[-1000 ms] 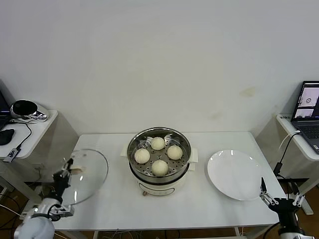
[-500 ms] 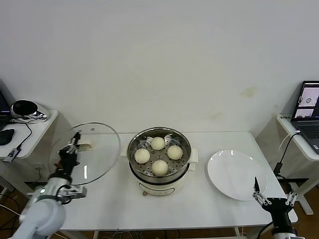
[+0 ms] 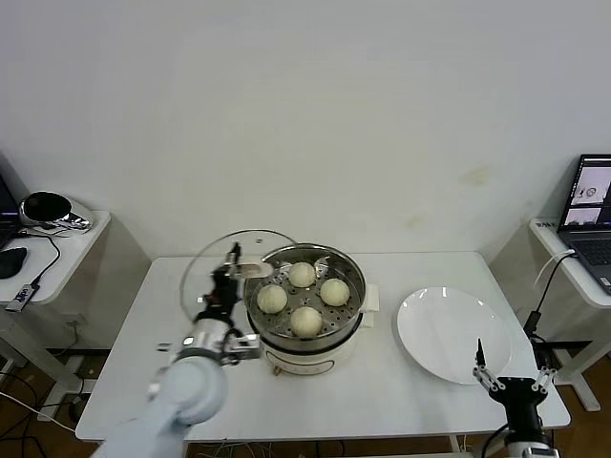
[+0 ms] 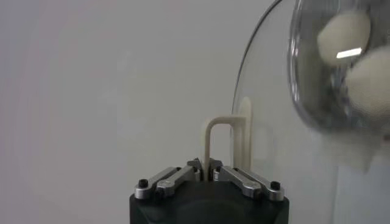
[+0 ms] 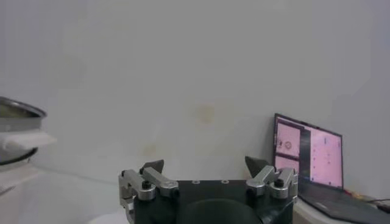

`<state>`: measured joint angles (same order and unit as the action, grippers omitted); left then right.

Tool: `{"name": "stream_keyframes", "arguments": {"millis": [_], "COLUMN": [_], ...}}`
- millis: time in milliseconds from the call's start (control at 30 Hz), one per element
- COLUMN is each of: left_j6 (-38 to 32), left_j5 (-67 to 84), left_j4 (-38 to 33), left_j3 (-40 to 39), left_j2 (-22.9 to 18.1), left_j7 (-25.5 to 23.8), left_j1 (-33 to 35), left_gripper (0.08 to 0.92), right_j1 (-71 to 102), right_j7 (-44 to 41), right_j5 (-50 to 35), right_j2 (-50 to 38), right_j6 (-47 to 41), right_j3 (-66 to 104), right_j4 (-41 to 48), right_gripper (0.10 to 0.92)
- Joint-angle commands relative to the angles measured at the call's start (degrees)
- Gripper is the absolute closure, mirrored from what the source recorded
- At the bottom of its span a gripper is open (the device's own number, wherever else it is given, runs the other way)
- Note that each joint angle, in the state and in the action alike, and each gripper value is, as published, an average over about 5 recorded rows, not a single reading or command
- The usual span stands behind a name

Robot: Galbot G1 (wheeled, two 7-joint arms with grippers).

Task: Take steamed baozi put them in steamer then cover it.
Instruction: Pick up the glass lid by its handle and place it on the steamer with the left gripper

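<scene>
Left gripper [image 3: 232, 265] clenches the clear glass lid [image 3: 221, 272] by its cream handle [image 4: 226, 141], beside the steamer [image 3: 305, 296] holding four buns [image 3: 306, 321]; right gripper [image 3: 507, 374] spread empty.

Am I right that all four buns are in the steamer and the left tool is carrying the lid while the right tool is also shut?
Not quite: the right tool is open, as the right wrist view shows. The rest holds: four buns sit in the steamer, and the left tool is shut on the lid by its handle.
</scene>
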<state>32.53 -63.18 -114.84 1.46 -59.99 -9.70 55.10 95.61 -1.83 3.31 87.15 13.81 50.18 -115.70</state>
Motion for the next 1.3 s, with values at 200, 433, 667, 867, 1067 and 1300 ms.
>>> {"name": "stream_keyframes", "arguments": {"millis": [200, 433, 667, 867, 1067, 1300], "left_j6": [6.8, 6.93, 6.75, 6.26, 5.75, 5.41], "left_j5": [-11.98, -12.18, -12.83, -13.37, -14.12, -14.54], "left_j4": [9.54, 12.74, 14.77, 15.97, 16.76, 17.47], "left_j3": [-14.64, -13.98, -13.88, -13.42, -12.9, -12.64], "left_j2": [-12.16, -14.44, -15.98, -16.59, -17.36, -17.73], "left_j7": [-10.73, -11.43, -11.31, -10.75, -10.01, -9.58], "left_j1": [-12.12, -12.7, -12.04, -11.44, -11.1, -11.05], "left_gripper": [0.86, 0.86, 0.86, 0.86, 0.86, 0.86], "right_j1": [-0.79, -0.69, -0.66, -0.55, -0.42, -0.31], "right_j7": [1.08, 1.07, 1.18, 1.21, 1.21, 1.2], "right_j5": [3.08, 3.25, 3.09, 3.02, 2.91, 2.82], "right_j2": [0.62, 0.73, 0.59, 0.5, 0.3, 0.13], "right_j6": [1.1, 1.31, 1.55, 1.71, 1.96, 2.15], "right_j3": [-1.72, -2.12, -2.23, -2.36, -2.33, -2.37], "right_j4": [1.92, 1.96, 2.21, 2.22, 2.4, 2.48], "right_gripper": [0.203, 0.203, 0.203, 0.203, 0.203, 0.203]}}
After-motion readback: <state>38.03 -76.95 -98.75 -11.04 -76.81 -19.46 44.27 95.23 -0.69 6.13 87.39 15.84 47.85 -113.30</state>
